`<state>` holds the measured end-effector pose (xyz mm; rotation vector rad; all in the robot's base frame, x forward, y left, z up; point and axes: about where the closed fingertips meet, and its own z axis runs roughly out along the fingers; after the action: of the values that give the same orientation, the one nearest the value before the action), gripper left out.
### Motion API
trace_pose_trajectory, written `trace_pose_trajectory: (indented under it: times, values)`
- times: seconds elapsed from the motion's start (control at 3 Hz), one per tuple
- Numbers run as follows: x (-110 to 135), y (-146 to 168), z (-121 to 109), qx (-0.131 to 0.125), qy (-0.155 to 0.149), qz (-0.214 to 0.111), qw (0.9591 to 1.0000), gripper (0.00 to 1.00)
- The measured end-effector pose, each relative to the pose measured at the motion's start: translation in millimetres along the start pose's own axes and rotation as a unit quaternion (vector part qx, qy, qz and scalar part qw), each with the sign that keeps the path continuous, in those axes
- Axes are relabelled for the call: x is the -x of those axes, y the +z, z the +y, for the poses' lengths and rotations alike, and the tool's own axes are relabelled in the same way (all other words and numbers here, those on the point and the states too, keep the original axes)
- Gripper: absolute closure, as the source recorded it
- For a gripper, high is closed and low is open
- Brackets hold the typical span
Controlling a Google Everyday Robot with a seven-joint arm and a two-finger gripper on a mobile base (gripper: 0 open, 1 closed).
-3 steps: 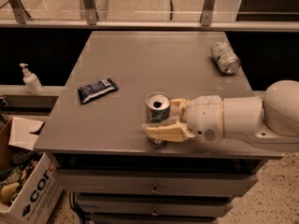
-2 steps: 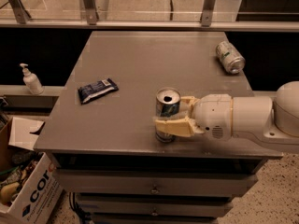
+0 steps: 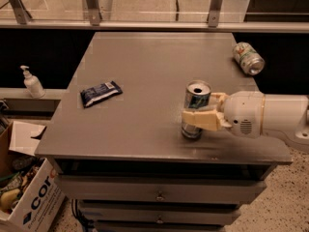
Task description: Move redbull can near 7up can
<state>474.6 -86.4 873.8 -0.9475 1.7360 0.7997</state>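
The redbull can (image 3: 195, 100) stands upright near the front of the grey table (image 3: 145, 71), right of middle. It is tall and slim with an open silver top. My gripper (image 3: 202, 111) reaches in from the right, and its cream fingers (image 3: 200, 119) are closed around the can's middle. The 7up can (image 3: 248, 58), green and white with a shiny end, lies on its side near the table's far right edge, well behind and to the right of the gripper.
A dark blue snack packet (image 3: 100, 93) lies on the table's left part. A white pump bottle (image 3: 32, 82) stands on a ledge to the left. A cardboard box (image 3: 29, 197) sits on the floor at lower left. Drawers are below the table's front edge.
My gripper and the redbull can in it have moved to the right along the table's front. The 7up can has moved a little to the right, and the snack packet has not moved on the table.
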Motion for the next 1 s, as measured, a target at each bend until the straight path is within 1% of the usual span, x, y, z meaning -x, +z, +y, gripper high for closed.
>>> trace_pose_trajectory:
  times: [0.33,0.67,1.0]
  values:
    - [3.5,-22.4,-29.6,-0.036,0.026,-0.009,0.999,1.0]
    - [9.0,-41.3,-52.4,-0.063,0.042,-0.02,0.9969,1.0]
    - [12.1,-51.6,-64.8,-0.078,0.051,-0.026,0.9953,1.0]
